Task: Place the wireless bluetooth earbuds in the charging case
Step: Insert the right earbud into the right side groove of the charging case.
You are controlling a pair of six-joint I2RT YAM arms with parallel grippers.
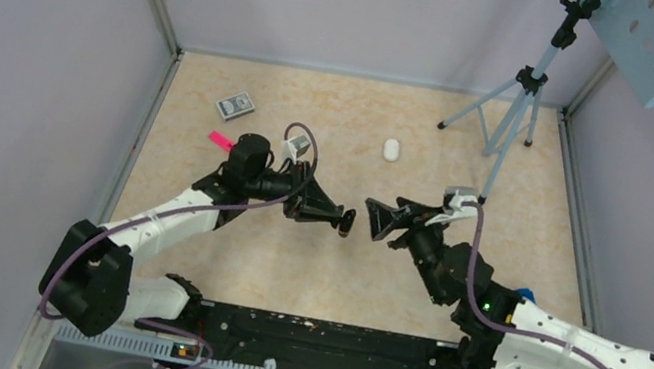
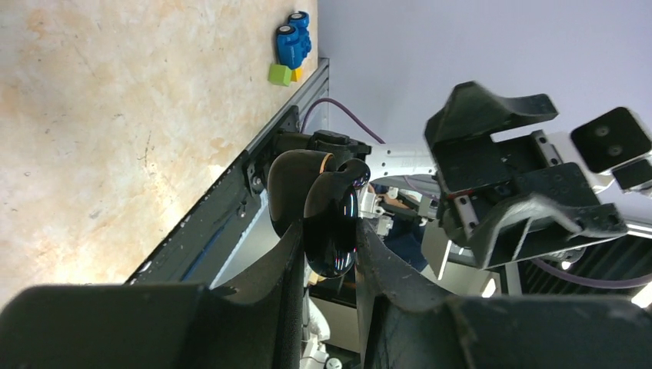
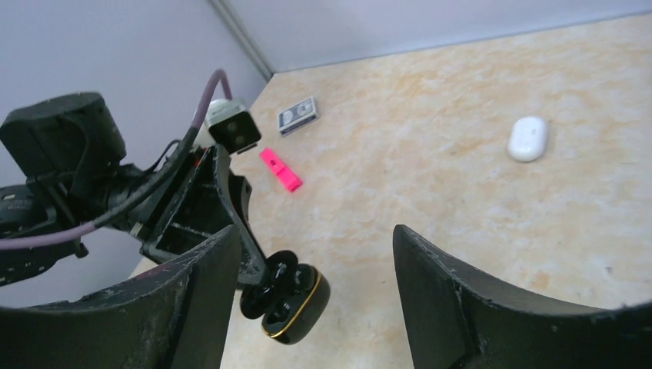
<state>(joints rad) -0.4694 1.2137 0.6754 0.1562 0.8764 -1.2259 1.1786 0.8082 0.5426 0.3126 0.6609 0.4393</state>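
Insertion seems in hand: left tool [image 1: 342,220] grips the open black case [image 3: 296,307] above mid-bench [image 1: 288,269], right tool [image 3: 311,238] gapes empty beside it, so next likely means closing the lid, the buds being in already.

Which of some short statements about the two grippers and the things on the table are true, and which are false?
1. The left gripper holds the black charging case above the table. True.
2. The right gripper is shut on an earbud. False: its jaws stand wide open and empty.
3. The lid of the black charging case is closed. False: the lid is open.
4. A white oval object lies on the table, apart from both grippers. True.
5. The pink object lies on top of the card box. False: they lie apart on the table.
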